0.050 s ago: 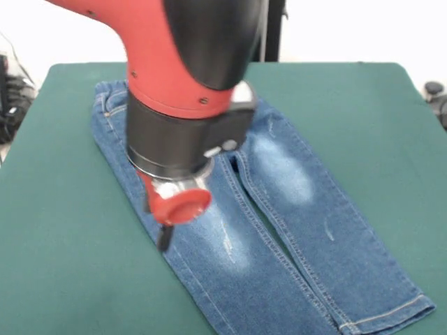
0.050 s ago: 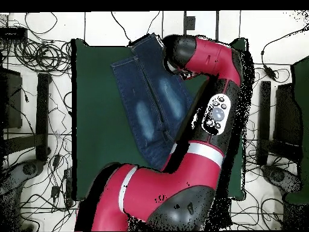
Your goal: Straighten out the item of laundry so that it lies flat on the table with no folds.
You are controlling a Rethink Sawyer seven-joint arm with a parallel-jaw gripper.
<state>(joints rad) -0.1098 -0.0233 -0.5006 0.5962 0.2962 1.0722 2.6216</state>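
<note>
Across the middle of the green table (image 1: 63,244) the jeans (image 1: 279,230) lie spread with both legs nearly flat, while the gripper (image 1: 165,234) hangs low over one leg's outer edge, probably to smooth it, and it is open.

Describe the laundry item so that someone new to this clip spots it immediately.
Start at the dark green table. Lying diagonally across it, under the red arm, is a small pair of blue jeans, legs spread flat. It is the only garment, marked by faded whitish patches.
</note>
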